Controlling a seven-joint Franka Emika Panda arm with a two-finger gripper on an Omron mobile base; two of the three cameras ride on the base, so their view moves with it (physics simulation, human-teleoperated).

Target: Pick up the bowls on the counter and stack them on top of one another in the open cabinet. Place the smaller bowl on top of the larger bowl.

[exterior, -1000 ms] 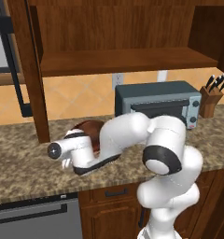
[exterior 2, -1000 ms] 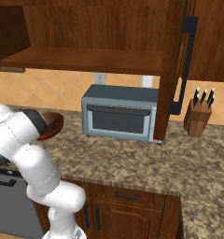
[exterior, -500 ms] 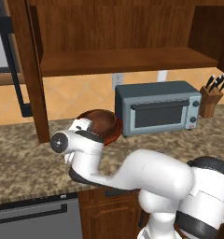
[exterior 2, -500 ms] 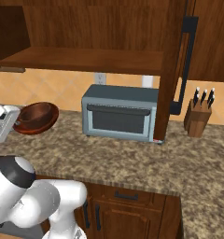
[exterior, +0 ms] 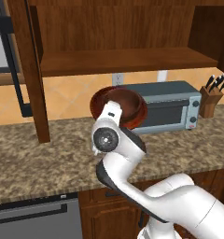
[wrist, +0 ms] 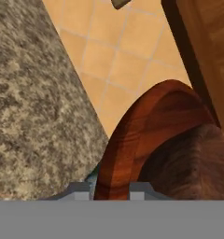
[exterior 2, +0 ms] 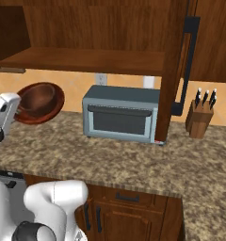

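The larger bowl [exterior: 128,105], wide and reddish-brown, hangs tilted on edge above the counter [exterior: 53,154], in front of the toaster oven. My gripper [wrist: 111,190] is shut on its rim, one fingertip on each side of the wooden wall [wrist: 132,135]. A darker brown rounded shape [wrist: 193,158] sits inside it, seemingly the smaller bowl [exterior 2: 43,98] nested there. From the right base view the larger bowl [exterior 2: 56,101] faces the camera beside my white hand [exterior 2: 4,110]. The open cabinet's shelf board [exterior: 123,60] runs above the bowl.
A grey-blue toaster oven [exterior 2: 122,115] stands on the counter behind the bowl. A knife block [exterior 2: 201,120] is at the far right. The open cabinet door [exterior: 32,70] hangs down at the left of the shelf, another door [exterior 2: 176,70] at the right.
The arm has swung up and lifted the larger bowl off the counter, tipping it onto its edge in front of the toaster oven.
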